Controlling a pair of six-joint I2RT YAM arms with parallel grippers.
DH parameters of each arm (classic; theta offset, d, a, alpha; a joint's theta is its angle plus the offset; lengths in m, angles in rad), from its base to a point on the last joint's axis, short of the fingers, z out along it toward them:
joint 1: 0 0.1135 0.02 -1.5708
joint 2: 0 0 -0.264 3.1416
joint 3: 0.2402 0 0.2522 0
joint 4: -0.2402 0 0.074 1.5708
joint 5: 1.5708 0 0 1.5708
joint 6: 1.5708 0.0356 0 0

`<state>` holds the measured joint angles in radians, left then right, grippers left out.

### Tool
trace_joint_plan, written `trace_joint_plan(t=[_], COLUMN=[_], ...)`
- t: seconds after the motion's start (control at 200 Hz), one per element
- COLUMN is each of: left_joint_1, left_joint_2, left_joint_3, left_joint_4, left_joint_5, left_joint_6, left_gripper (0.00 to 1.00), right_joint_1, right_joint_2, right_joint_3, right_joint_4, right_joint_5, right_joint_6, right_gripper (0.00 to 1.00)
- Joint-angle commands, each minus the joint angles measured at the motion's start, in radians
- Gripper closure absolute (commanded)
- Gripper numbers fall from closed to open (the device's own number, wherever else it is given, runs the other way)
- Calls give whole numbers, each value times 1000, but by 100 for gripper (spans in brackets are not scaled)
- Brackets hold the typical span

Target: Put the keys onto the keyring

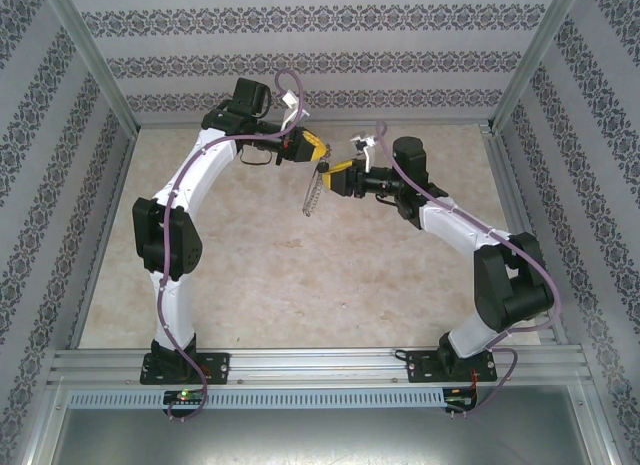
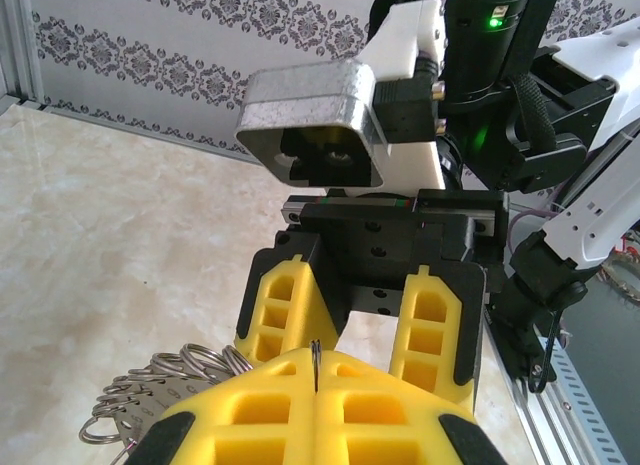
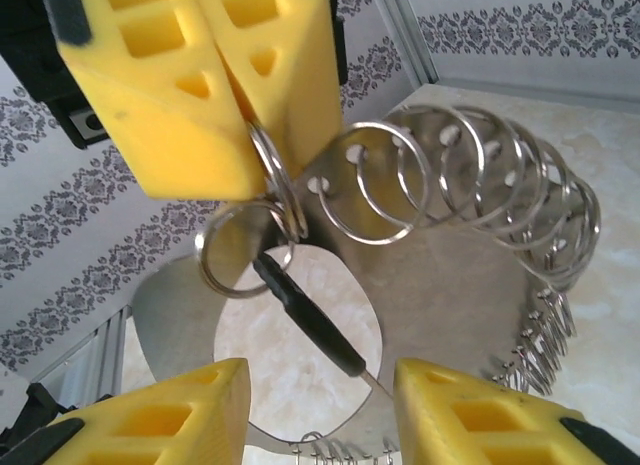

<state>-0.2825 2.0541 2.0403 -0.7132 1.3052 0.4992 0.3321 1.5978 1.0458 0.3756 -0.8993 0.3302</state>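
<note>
— Yellow fingers of the left gripper come in from 11 o'clock in the right wrist view, pressed together. What do we see between them?

— We see them pinching a small loop on the rim of the keyring. In the left wrist view a thin wire edge shows at their seam.

— And the right gripper?

— Its fingers stand spread, one at 7 o'clock and one at 5 o'clock, with the keyring's flat metal band beyond them. We cannot see them touching it.

— Where is the key?

— In front of the keyring's hole, between those spread fingers. Its black head slants from 10 o'clock down to 4 o'clock, with the silver blade at the low end. Its top end meets a second small loop; we cannot tell whether it is threaded on.

— And from above?

— The two grippers meet tip to tip over the far half of the table. The keyring hangs edge-on at 7 o'clock of the right gripper.
</note>
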Motion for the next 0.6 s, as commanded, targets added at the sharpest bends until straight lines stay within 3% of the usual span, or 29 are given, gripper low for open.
trace_joint_plan(t=[0.0, 0.335, 0.6], left_joint_1=[-11, -12, -11], left_joint_2=[-40, -42, -46], left_joint_3=[-3, -5, -10], left_joint_4=[38, 41, 52], left_joint_5=[31, 30, 29], left_joint_6=[-11, -14, -21], left_gripper=[100, 100, 100], right_joint_1=[17, 36, 54], right_joint_2=[19, 47, 82], right_joint_3=[39, 66, 111], right_joint_4=[58, 50, -19], right_joint_5=[-38, -71, -92], right_joint_6=[9, 12, -12], right_gripper=[60, 96, 99])
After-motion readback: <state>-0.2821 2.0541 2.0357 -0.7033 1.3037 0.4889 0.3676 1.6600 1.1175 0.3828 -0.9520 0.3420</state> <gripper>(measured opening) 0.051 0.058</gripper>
